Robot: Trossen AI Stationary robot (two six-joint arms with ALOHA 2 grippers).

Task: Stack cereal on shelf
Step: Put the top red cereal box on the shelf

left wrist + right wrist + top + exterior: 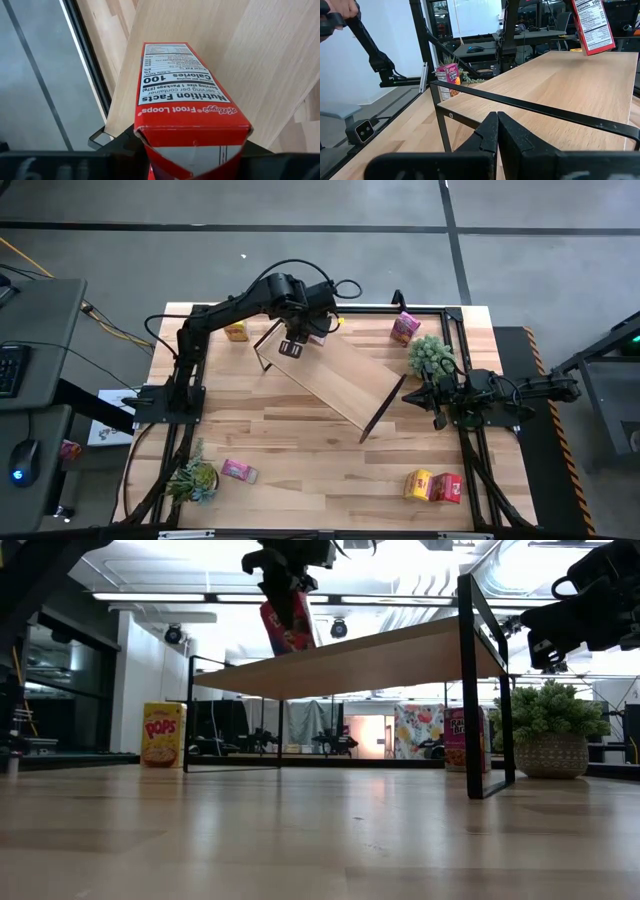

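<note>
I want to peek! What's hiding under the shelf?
Under the shelf is bare table. Behind it stand a yellow cereal box, a pink one and a plant.

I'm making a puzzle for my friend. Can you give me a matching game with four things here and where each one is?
Things:
1. red Froot Loops cereal box
2. yellow Pops cereal box
3. round-potted green plant
4. long light-wood shelf on black frames

Places:
A. standing on the table beside the shelf's far end
B. in the left gripper, above the shelf
C. middle of the table
D. beside the right gripper

Pairs: 1-B, 2-A, 3-D, 4-C
</note>
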